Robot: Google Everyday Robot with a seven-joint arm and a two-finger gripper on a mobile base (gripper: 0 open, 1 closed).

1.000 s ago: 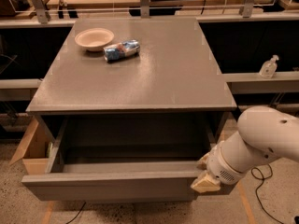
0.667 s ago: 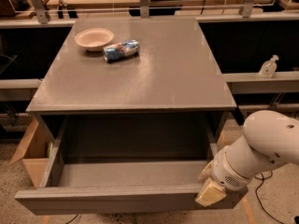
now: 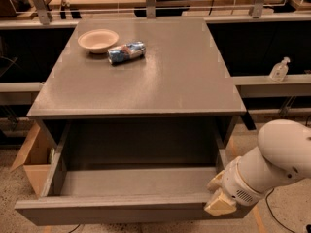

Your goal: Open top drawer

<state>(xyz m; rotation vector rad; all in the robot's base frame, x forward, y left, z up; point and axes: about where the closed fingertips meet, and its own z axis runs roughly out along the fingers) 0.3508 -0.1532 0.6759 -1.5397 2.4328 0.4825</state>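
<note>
The top drawer (image 3: 116, 208) is a wide matte-grey front with a deep grey box body, pulled far out from under the grey cabinet top (image 3: 146, 81). Its inside is bare. My gripper (image 3: 217, 201) sits at the right end of the drawer's front edge, at the end of the white arm (image 3: 277, 159) that comes in from the lower right. The cream fingers (image 3: 219, 206) lie against the top rim of the drawer front. The two lower drawer fronts are out of view.
A cream bowl (image 3: 98, 40) and a blue-and-silver can lie at the back left of the cabinet top. A cardboard box (image 3: 34, 159) stands on the floor left of the cabinet. A clear dispenser bottle (image 3: 279, 70) stands on a shelf at right.
The drawer has slid further out toward the camera. My gripper has moved toward the camera with the drawer's front right edge.
</note>
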